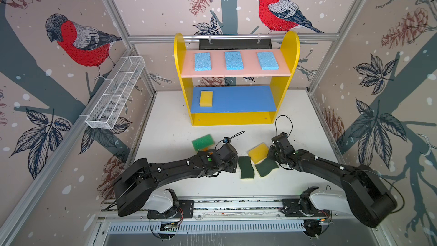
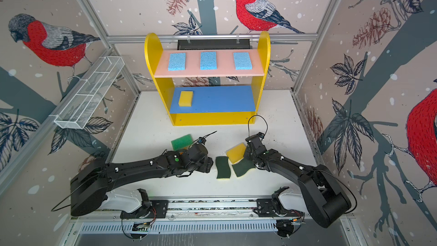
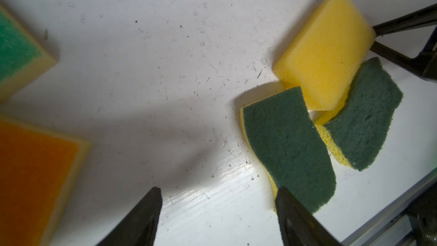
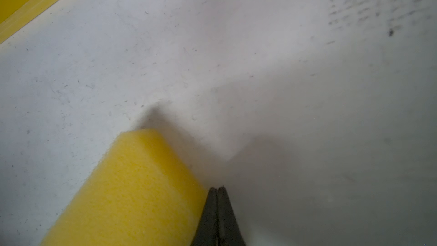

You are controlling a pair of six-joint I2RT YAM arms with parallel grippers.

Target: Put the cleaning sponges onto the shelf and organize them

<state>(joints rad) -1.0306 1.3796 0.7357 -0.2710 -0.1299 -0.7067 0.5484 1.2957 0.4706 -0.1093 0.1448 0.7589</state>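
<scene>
I had the right end effector point(image 4: 217, 189) pinched fully closed with nothing visible between its tips. The loose yellow sponge point(image 4: 123, 190) lay just beside it on the white table point(image 4: 236, 55), resting partly on a dark-green scourer point(image 1: 266, 168). Its long axis seemed to run along the fingers rather than across them. The left end effector point(image 3: 218, 199) hung wide and empty by the second scourer point(image 3: 288, 150), farther from that sponge, while the shelf point(image 1: 289, 50) stood well beyond both. In both top views the right tips were hidden under the wrist, so I could not tell whether they touched the sponge's edge.
</scene>
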